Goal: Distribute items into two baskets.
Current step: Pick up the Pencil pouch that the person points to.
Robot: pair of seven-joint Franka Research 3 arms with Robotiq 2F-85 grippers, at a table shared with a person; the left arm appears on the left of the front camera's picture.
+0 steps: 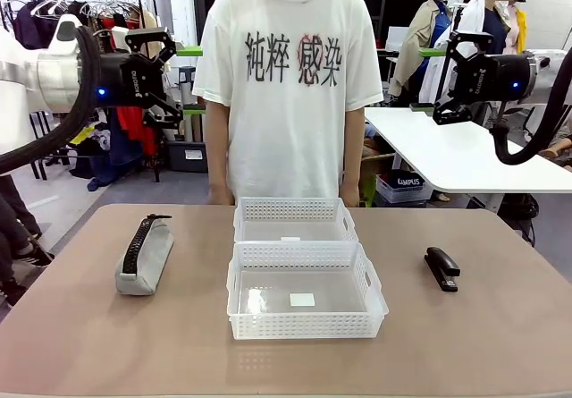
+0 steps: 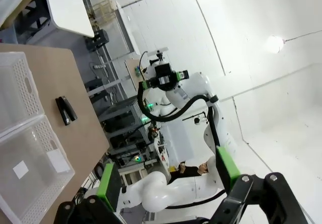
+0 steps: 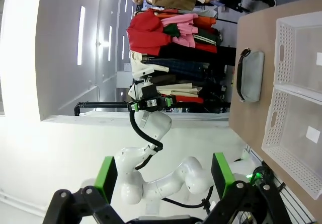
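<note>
Matte brown table [image 1: 89,344], clothes rack [image 1: 40,9] behind. White lattice baskets [image 1: 304,325] dead centre, soft grey pouch [image 1: 147,259] near the left edge. Left gripper [image 1: 185,80] and right gripper [image 1: 427,80] both spread wide.

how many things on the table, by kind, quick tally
white baskets: 2
grey pouch: 1
black stapler: 1
total: 4

A person [image 1: 288,85] in a white printed T-shirt stands behind the brown table [image 1: 80,344]; clothes rack [image 1: 54,13] left, white side table [image 1: 447,156] right.
</note>
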